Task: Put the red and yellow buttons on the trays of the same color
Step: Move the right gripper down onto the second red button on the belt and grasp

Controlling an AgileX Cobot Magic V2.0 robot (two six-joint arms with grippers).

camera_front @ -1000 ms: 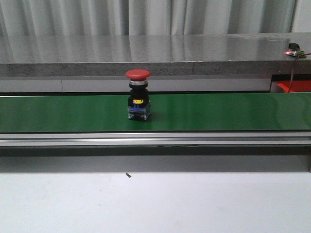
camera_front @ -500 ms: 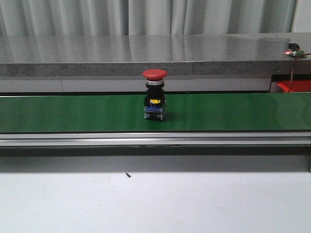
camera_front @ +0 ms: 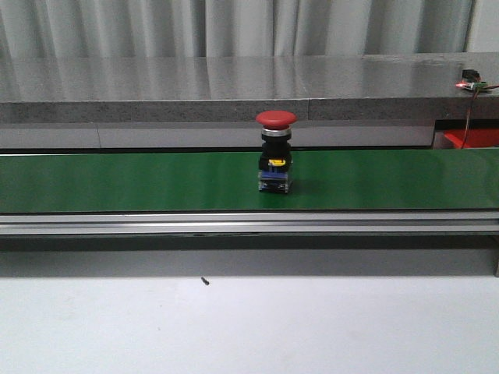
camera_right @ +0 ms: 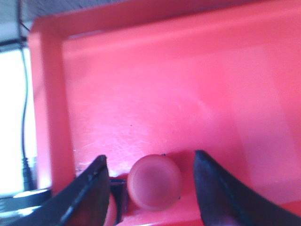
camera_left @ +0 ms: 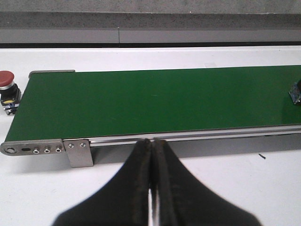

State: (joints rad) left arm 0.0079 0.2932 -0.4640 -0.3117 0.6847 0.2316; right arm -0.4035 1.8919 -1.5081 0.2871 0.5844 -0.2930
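Front: red button [camera_front: 276, 150] upright on green belt [camera_front: 117, 181], just right of ctr; white desk [camera_front: 249, 327] at 6 o'clock. L wrist: left hand [camera_left: 151, 165] fully closed, holding nothing, over belt's near rail; second red button [camera_left: 8, 86] beside belt end, 9 o'clock. R wrist: right hand [camera_right: 149, 176] spread wide over red tray [camera_right: 188, 94], a red button [camera_right: 155, 181] between fingers, contact unclear.

Red tray [camera_right: 197, 80] filling the view, red button [camera_right: 155, 182] resting inside it, right gripper [camera_right: 151, 181] with fingers [camera_right: 91, 193] spread wide either side of the button, black cable [camera_right: 26, 155] outside the tray's rim
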